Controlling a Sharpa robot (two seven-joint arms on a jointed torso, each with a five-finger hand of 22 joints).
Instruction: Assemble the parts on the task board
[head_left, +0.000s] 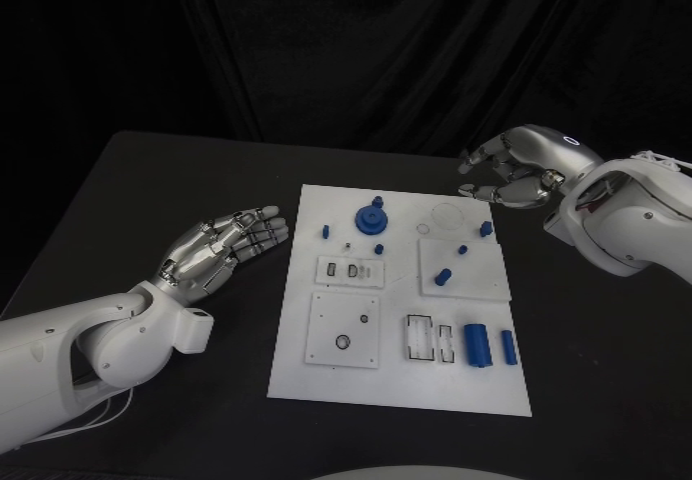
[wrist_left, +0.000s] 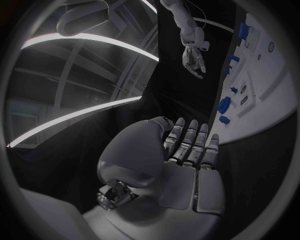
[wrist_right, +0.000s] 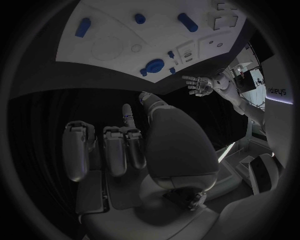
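Both hands hold nothing: left hand (head_left: 224, 245) flat with fingers spread just beside the white board's (head_left: 397, 385) left edge, right hand (head_left: 516, 170) loosely curled above its far right corner, blue parts (head_left: 372, 217) on the board, bare black table (head_left: 116, 200) around.

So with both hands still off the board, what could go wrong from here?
1. The right hand hovers curled near the board's far corner; coming down, it might knock the small blue peg there.
2. The blue gear and little pegs sit close together, so grabbing one could nudge another.
3. The left hand lies open beside the board and could shove it.
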